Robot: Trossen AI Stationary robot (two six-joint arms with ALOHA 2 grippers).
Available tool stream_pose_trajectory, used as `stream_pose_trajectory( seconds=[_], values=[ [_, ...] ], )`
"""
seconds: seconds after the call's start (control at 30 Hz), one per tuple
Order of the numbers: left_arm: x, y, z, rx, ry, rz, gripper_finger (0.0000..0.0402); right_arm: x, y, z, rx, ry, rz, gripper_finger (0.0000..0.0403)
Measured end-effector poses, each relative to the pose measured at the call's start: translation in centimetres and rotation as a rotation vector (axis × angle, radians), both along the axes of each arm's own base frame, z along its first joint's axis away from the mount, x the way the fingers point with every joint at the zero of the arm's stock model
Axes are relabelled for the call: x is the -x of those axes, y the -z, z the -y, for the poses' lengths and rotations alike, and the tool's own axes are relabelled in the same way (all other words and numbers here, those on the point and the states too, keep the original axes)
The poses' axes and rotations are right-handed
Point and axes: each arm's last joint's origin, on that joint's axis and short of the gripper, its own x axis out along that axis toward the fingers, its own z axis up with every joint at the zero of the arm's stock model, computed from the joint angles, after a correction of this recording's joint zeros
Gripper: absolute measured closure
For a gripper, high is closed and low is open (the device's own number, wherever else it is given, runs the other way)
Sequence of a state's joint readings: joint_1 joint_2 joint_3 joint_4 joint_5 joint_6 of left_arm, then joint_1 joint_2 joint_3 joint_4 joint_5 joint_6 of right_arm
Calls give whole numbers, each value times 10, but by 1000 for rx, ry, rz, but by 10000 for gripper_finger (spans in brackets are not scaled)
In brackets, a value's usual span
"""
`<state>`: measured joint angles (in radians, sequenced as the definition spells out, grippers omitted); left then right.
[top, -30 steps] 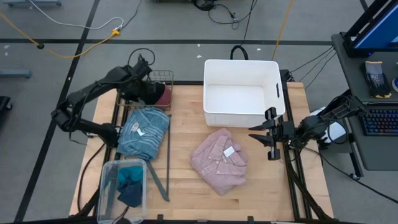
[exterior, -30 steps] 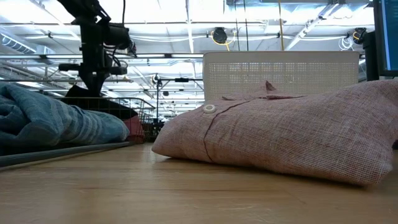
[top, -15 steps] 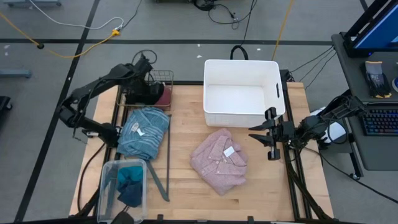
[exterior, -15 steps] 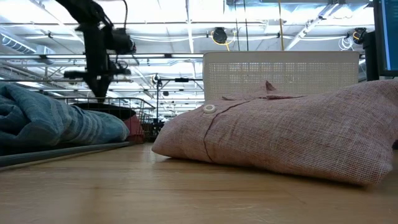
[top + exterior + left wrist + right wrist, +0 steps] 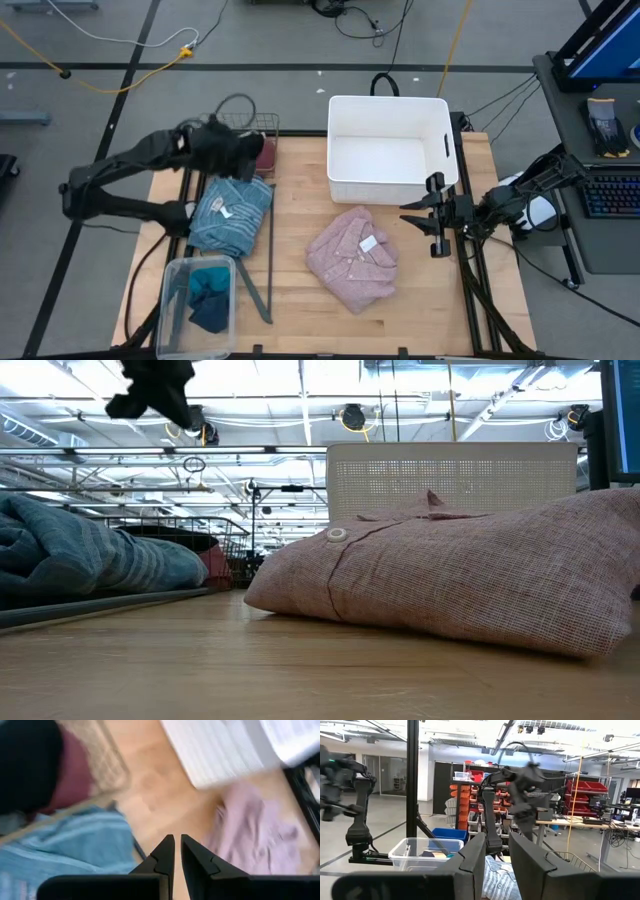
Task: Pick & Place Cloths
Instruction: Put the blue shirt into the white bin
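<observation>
- Left gripper (image 5: 243, 152): raised above the table's far left corner, over the wire basket (image 5: 262, 124), arm bent back to the left edge. Fingers (image 5: 167, 851) are nearly together with a thin slit between, and nothing hangs from them.
- Right gripper (image 5: 420, 207): parked at the right table edge, just beside the white plastic tub (image 5: 388, 148); fingers slightly parted, nothing between them.
- Hard to make out: the left arm is motion-blurred from above, so the gripper's outline is unclear.
- Pink shirt (image 5: 352, 256): folded, fine woven check, white button, lying mid-table on the wooden top.
- Blue striped top (image 5: 232, 212): soft, rumpled, left of the shirt.
- Maroon piece (image 5: 72, 777): in the basket.
- Teal piece (image 5: 208, 284): in a clear plastic bin (image 5: 172, 302), near left corner.
</observation>
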<state>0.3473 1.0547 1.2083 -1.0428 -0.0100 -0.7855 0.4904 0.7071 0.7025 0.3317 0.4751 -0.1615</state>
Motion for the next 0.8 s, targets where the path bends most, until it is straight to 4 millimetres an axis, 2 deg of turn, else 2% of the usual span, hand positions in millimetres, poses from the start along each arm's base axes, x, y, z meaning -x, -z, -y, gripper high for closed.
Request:
stream_pose_trajectory(
  seconds=[0.17,0.37,0.57,0.8],
  values=[
    [-10,-1,40,-63,134,-3,369,0,0,0,3,0,0,324],
    [-25,5,73,-90,244,-15,370,0,0,0,3,1,0,324],
    [-41,18,91,-38,271,-56,397,0,0,0,3,0,0,324],
    [-66,42,100,22,252,-159,391,0,0,0,3,0,0,323]
  ],
)
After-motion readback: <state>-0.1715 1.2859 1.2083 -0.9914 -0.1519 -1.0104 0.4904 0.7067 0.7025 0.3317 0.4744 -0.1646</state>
